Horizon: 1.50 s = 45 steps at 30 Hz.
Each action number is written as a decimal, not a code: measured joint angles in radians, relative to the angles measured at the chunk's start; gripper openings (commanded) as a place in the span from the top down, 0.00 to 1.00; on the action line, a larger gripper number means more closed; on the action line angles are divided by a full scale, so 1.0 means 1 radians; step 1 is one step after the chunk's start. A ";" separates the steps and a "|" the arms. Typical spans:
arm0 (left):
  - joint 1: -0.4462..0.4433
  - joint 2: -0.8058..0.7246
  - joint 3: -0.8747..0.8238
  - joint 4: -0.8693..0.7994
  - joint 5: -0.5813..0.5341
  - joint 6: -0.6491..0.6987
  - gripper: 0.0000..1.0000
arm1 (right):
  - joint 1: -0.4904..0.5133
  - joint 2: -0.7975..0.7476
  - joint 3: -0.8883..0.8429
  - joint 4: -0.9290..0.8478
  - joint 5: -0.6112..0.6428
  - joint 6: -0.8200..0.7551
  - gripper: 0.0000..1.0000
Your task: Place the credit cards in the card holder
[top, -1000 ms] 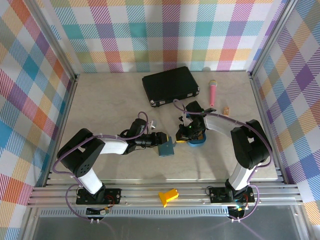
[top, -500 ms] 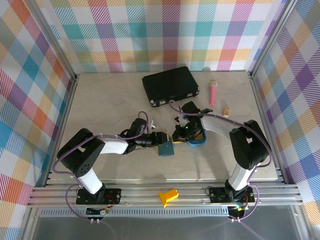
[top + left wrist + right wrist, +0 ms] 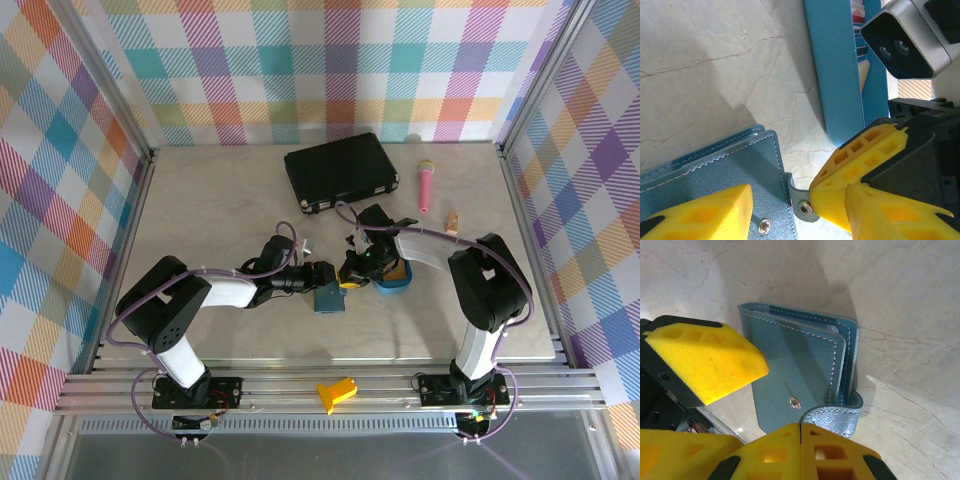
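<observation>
Your left gripper [image 3: 790, 210] half-open hovers over the teal-blue leather card holder [image 3: 795, 375]; right gripper [image 3: 800, 440] closed pinches its clasp tab [image 3: 832, 417]; cards still in blue oval tray [image 3: 395, 283] at 3 o'clock.

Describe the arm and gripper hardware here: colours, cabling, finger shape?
Both arms have black joint housings with white link covers; the left arm and right arm each carry a purple cable looping along the links. Each gripper, left gripper and right gripper, has chunky yellow fingers with a waffle-like grid of recesses, mounted on black carriers with small screws.
</observation>
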 measured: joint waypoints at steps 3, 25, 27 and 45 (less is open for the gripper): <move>0.009 -0.046 -0.008 -0.024 -0.006 -0.004 0.49 | 0.003 0.000 0.011 -0.003 0.008 0.001 1.00; 0.036 -0.291 -0.095 -0.336 -0.080 -0.051 0.86 | 0.039 0.024 0.068 -0.054 0.044 -0.002 1.00; 0.036 -0.260 -0.106 -0.313 -0.073 -0.074 0.92 | 0.041 0.027 0.071 -0.058 0.044 -0.002 1.00; 0.036 -0.107 -0.127 -0.136 -0.038 -0.136 1.00 | 0.059 0.051 0.107 -0.087 0.045 -0.005 1.00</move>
